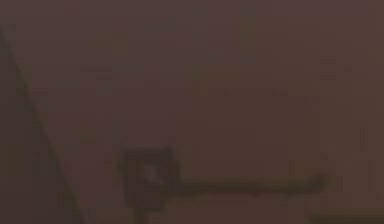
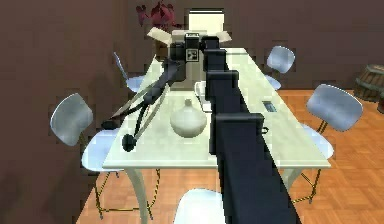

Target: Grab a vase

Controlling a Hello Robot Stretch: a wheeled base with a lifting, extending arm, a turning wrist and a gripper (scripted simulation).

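Note:
A round, cream-white vase (image 2: 186, 119) with a short neck stands on the long pale table (image 2: 170, 150), near its middle. The dark arm (image 2: 235, 130) rises from the bottom edge over the table, just to the right of the vase. At its far end are the white marked squares (image 2: 190, 52). From there the gripper (image 2: 119, 134) slants down and left, and its thin fingers (image 2: 148, 98) end near the table's left edge, left of the vase. I cannot tell whether it holds anything.
Pale blue-grey chairs (image 2: 72, 115) (image 2: 333, 105) (image 2: 282, 60) ring the table. An open cardboard box (image 2: 165, 38) and a pink-flowered plant (image 2: 158, 14) are at the far end. Small items (image 2: 270, 105) lie on the top. A dark brown surface (image 1: 200, 90) stands close ahead.

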